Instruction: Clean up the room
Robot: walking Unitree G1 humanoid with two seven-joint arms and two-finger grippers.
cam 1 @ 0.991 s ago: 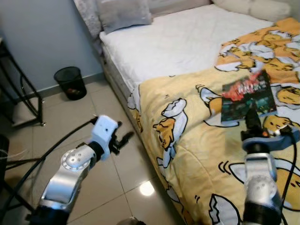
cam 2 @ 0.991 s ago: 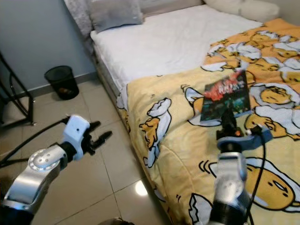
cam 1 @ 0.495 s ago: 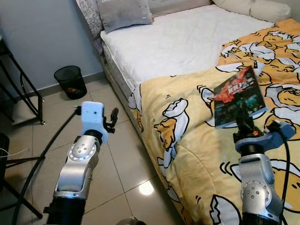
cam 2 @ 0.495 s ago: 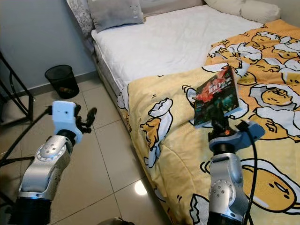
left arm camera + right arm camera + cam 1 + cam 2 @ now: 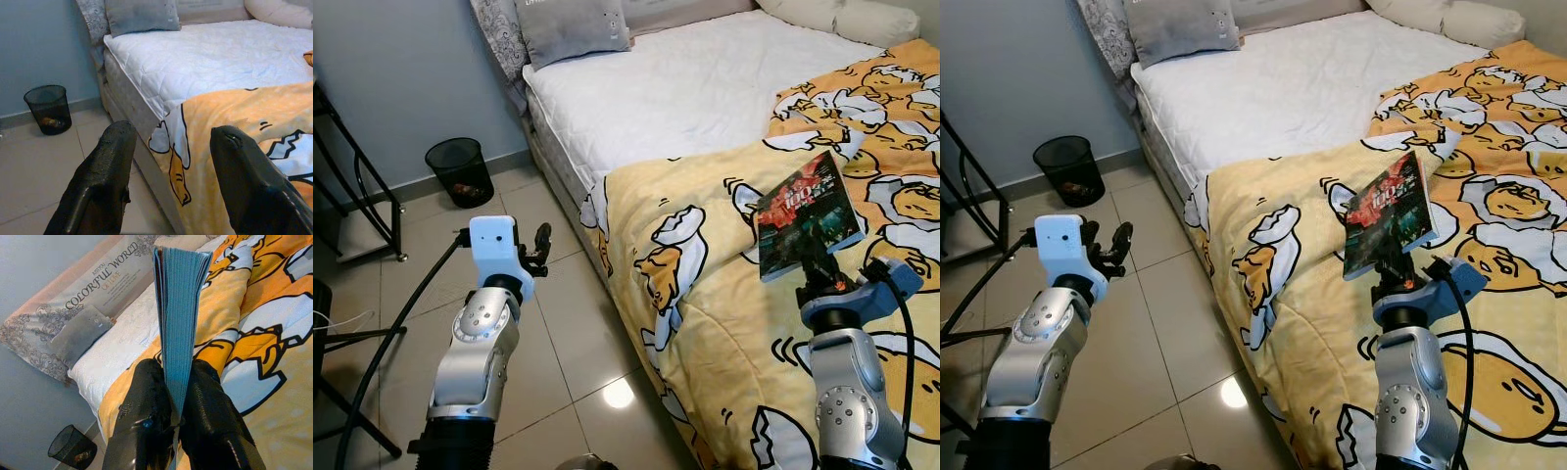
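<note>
My right gripper (image 5: pixel 817 264) is shut on a book (image 5: pixel 806 215) with a dark red and green cover, lifted upright above the yellow cartoon blanket (image 5: pixel 705 294). In the right wrist view the book's blue page edges (image 5: pixel 178 303) stand clamped between the two black fingers (image 5: pixel 146 406). My left gripper (image 5: pixel 540 247) is raised over the tiled floor beside the bed and stands open. Its two fingers (image 5: pixel 105 176) are wide apart in the left wrist view, with nothing between them.
The bed (image 5: pixel 685 88) with a white sheet runs from the middle to the back right, with a grey pillow (image 5: pixel 570 29) at its head. A black waste bin (image 5: pixel 460 171) stands against the blue wall. A black metal rack (image 5: pixel 357 196) is at the left.
The right gripper has kept hold of the book above the blanket and turned it a little. The left arm has swung from low and sideways to raised and pointing forward.
</note>
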